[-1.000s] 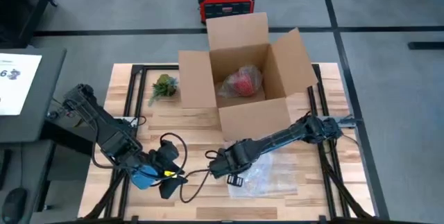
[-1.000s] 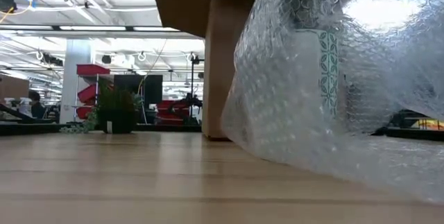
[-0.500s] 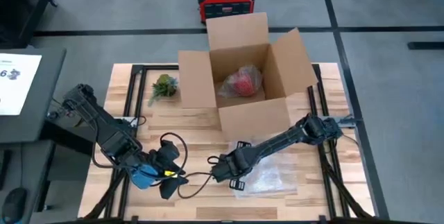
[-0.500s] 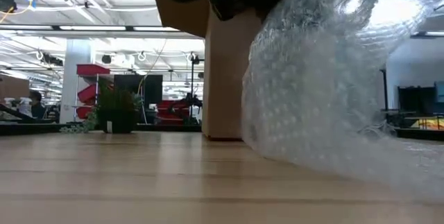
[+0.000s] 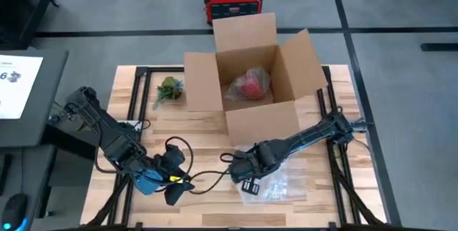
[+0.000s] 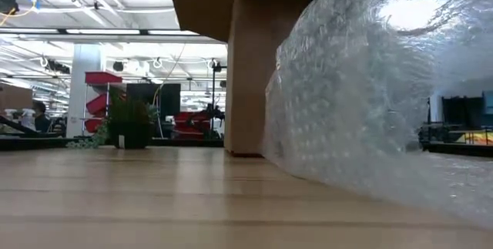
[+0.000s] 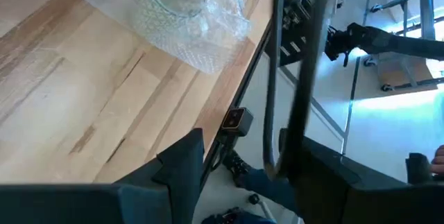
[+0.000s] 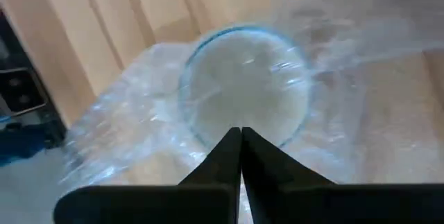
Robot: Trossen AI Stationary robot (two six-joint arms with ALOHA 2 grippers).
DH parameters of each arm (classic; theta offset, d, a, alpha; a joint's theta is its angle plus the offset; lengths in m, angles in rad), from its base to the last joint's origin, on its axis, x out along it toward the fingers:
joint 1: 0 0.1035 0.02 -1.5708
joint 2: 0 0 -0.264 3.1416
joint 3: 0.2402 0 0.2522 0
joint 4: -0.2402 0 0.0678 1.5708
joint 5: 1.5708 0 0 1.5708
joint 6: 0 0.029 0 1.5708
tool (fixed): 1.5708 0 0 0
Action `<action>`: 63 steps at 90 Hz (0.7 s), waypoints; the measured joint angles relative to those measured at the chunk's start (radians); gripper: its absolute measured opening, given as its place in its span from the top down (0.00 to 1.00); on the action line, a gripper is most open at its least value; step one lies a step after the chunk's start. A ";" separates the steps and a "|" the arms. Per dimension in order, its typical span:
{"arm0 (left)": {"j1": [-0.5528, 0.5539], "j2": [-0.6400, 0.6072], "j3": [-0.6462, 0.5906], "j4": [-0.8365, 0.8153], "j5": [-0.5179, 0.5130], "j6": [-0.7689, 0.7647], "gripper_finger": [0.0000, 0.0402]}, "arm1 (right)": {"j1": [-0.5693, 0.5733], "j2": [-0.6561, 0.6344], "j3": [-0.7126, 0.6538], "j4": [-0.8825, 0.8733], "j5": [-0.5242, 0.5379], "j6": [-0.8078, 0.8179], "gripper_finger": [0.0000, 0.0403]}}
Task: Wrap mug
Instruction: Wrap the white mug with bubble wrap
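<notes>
I had the right gripper (image 5: 247,181) low over the bubble wrap (image 5: 275,187) at the surface's (image 5: 207,127) near edge, its fingers (image 8: 239,156) pinched together, seemingly on a fold of wrap. The mug (image 8: 243,85) lay inside, loosely covered. I judged wrapping half done: tucking remained. The left gripper (image 5: 172,181) waited nearby; I couldn't tell its fingers' state.
</notes>
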 joint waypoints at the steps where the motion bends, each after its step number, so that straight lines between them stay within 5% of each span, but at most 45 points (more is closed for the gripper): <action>1: 0.000 0.000 0.000 0.000 0.001 0.000 0.57 | 0.001 0.000 -0.006 0.007 0.000 0.000 1.00; 40: 0.000 0.000 0.000 -0.001 0.001 0.000 0.57 | -0.050 0.006 -0.320 0.304 -0.001 0.080 1.00; 63: 0.000 0.000 0.000 -0.001 0.001 0.000 0.57 | -0.069 0.015 -0.259 0.206 0.007 0.041 1.00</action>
